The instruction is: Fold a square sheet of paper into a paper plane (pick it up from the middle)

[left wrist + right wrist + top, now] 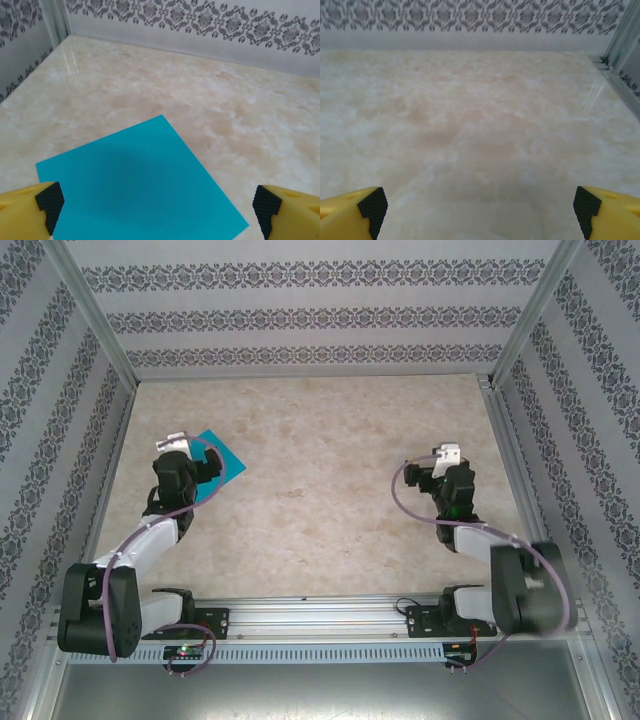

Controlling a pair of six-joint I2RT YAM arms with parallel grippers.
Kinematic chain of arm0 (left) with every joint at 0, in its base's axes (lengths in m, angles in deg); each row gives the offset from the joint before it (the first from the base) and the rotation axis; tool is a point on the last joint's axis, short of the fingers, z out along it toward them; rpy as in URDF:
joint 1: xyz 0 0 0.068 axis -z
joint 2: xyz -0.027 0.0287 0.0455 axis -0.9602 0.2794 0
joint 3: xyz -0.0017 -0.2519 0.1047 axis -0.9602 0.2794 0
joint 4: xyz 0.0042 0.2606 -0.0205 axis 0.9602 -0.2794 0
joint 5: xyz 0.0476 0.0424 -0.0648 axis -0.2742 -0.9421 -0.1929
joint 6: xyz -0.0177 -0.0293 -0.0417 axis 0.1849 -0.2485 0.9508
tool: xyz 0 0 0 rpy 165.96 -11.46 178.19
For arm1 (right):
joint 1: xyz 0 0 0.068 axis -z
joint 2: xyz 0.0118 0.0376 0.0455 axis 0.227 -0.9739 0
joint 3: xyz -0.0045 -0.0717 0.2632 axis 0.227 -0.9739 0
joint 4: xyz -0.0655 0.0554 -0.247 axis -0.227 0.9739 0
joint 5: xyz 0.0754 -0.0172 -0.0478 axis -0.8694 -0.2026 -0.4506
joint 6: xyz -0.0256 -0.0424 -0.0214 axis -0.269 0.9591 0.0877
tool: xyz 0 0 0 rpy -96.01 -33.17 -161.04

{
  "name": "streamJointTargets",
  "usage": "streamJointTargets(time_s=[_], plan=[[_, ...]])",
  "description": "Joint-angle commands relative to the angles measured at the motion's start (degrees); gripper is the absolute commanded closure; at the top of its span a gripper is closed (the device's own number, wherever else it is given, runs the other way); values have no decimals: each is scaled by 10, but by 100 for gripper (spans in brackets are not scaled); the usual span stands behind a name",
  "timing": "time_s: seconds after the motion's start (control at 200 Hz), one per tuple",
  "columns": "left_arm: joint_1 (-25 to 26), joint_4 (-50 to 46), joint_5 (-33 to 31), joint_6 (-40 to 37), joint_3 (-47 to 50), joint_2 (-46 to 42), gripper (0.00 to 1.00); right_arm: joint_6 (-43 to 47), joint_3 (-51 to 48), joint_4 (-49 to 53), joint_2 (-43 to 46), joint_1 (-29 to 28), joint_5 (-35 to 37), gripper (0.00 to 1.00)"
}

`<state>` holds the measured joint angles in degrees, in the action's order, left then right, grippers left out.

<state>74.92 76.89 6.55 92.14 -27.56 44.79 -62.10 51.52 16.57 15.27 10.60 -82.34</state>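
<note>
1. Altogether, one square sheet of paper (pixel 226 457) lies on the marbled beige table (pixel 330 430), with two arms and two grippers over it.
2. The sheet is teal-blue, plain, flat and uncreased; in the left wrist view a soft shadow darkens its middle (pixel 140 180).
3. It rests on the table's left side, partly beneath the left gripper (pixel 196 466), whose yellow, black-padded jaws stand wide apart, grasping nothing.
4. The right gripper (pixel 480 210) hangs over bare table on the right side, well apart from the sheet, jaws likewise spread and empty.
</note>
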Motion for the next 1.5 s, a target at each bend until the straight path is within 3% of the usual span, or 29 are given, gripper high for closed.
streamJointTargets(time_s=[0.0, 0.065, 0.115, 0.25, 0.32, 0.47, 0.63, 0.874, 1.014, 1.174, 1.304, 1.499], plan=[[-7, -218, 15, 123, -96, 14, 0, -94, 96, 261, 75, -7, 52, 2], [-10, -268, 84, 130, -144, 49, 0, -225, 159, 389, 94, -3, 88, 2], [-11, -276, 123, 151, -164, 74, 0, -255, 203, 480, 101, 1, 46, 2], [-13, -285, 198, 197, -203, 146, 0, -317, 207, 477, 114, 1, -157, 2], [-15, -305, 221, 204, -235, 188, 0, -354, 191, 451, 133, -17, -195, 2], [-16, -348, 260, 210, -304, 283, 0, -352, 200, 485, 127, -78, -193, 2], [-17, -328, 230, 221, -326, 334, 0, -349, 190, 488, 113, -129, -178, 2], [-19, -373, 213, 212, -417, 434, 0, -336, 191, 507, 84, -167, -159, 2], [-18, -368, 254, 224, -411, 458, 0, -352, 184, 503, 76, -167, -155, 2], [-10, -327, 348, 230, -372, 456, 4, -371, 176, 497, 69, -169, -145, 2], [28, -313, 364, 238, -334, 442, 6, -384, 176, 504, 56, -171, -140, 2], [139, -226, 359, 315, -262, 414, 6, -404, 162, 499, 41, -175, -133, 2]])
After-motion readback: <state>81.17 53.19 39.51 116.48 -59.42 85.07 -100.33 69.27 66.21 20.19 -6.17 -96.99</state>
